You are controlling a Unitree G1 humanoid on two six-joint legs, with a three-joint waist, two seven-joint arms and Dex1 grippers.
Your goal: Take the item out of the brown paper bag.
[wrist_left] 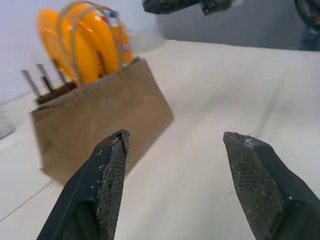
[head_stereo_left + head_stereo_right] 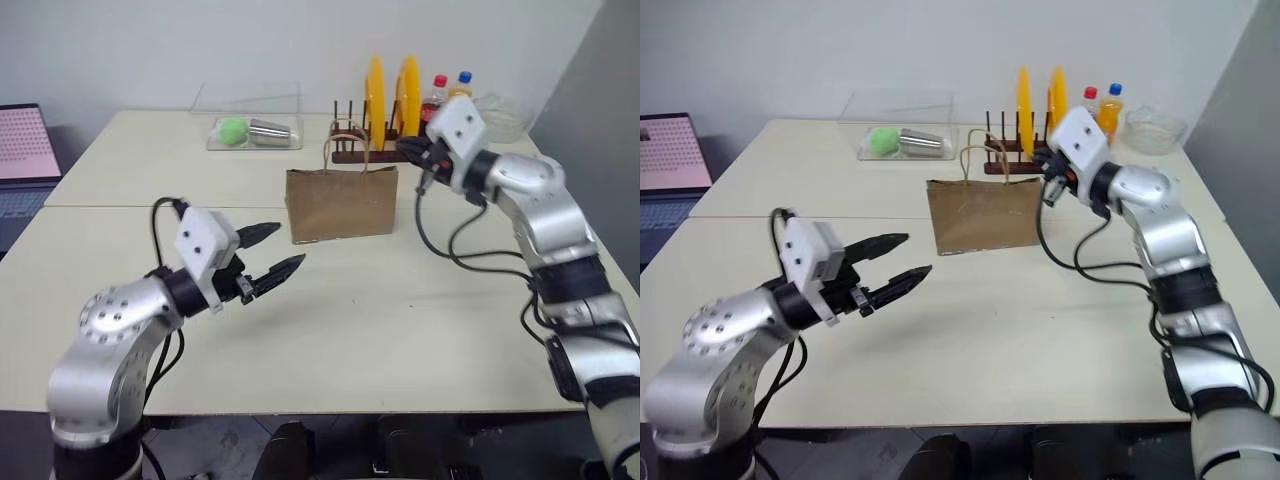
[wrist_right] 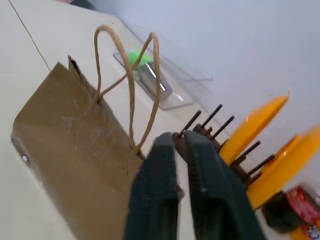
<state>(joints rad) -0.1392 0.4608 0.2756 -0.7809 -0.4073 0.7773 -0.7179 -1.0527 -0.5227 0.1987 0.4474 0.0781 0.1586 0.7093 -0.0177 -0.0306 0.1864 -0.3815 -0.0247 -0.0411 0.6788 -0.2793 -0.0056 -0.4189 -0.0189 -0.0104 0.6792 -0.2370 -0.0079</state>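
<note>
The brown paper bag (image 2: 342, 203) stands upright mid-table, its loop handles (image 2: 348, 150) sticking up. The item is hidden. My left gripper (image 2: 290, 245) hovers open above the table, in front and to the left of the bag, pointing toward it. In the left wrist view its fingers (image 1: 112, 170) are spread wide, with the bag (image 1: 100, 120) beyond them. My right gripper (image 2: 406, 148) is raised by the bag's upper right corner. Its fingers (image 3: 200, 165) are shut side by side next to the handles (image 3: 131, 75), and nothing shows between them.
A wooden rack with orange plates (image 2: 378, 100) stands right behind the bag, with bottles (image 2: 440, 92) and a glass bowl (image 2: 503, 118) to its right. A clear tray (image 2: 250, 128) holding a green ball and a metal cup sits back left. A laptop (image 2: 25, 150) is at the far left.
</note>
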